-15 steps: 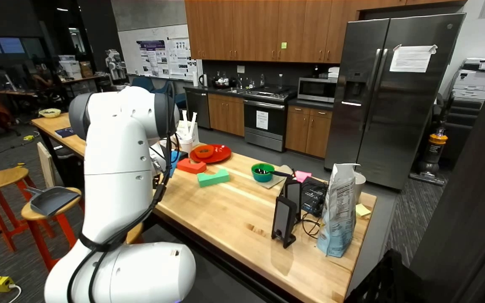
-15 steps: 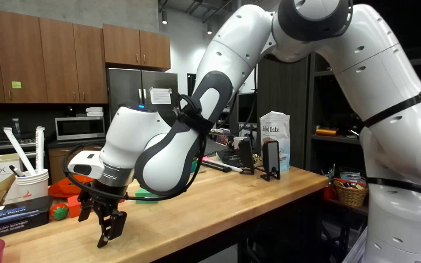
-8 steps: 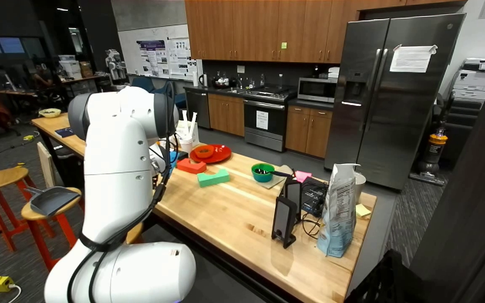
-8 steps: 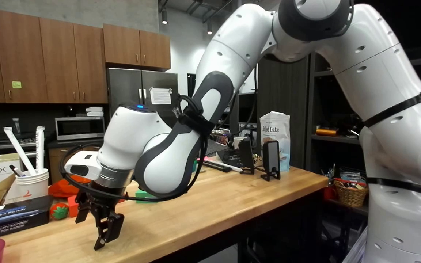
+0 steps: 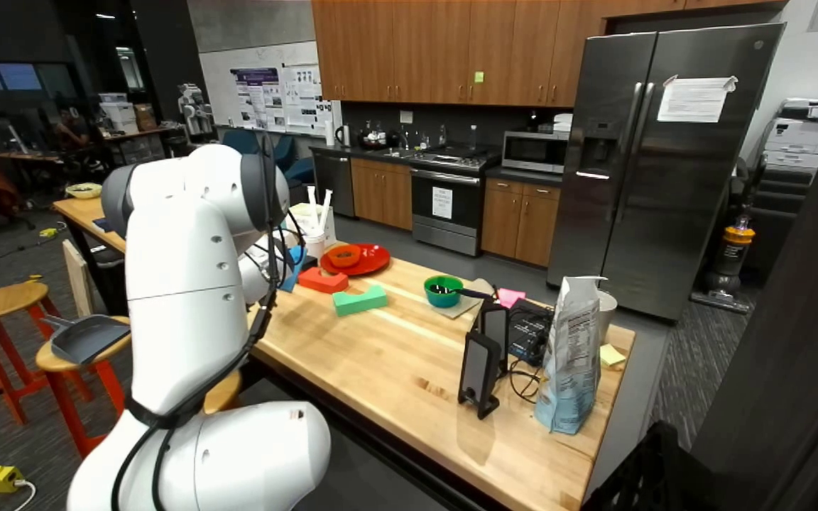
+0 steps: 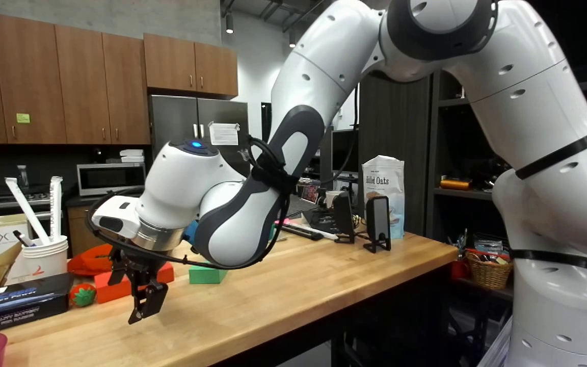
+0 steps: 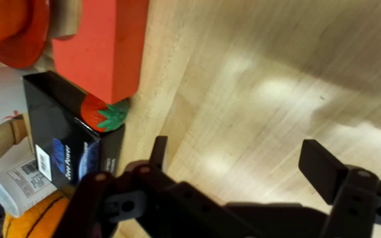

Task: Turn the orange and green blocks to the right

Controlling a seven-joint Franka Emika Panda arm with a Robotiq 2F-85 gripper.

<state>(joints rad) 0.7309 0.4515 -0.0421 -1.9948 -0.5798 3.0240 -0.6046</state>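
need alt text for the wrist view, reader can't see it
Open claw, holding nothing, above a wooden tabletop. Upper left, an orange-red block reaches in from the top edge, a strawberry-like object and a black box by its lower end.

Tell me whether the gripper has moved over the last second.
Yes: in an exterior view the gripper has shifted mainly up in the picture, judged against the red toy with green leaves, which stays in place.
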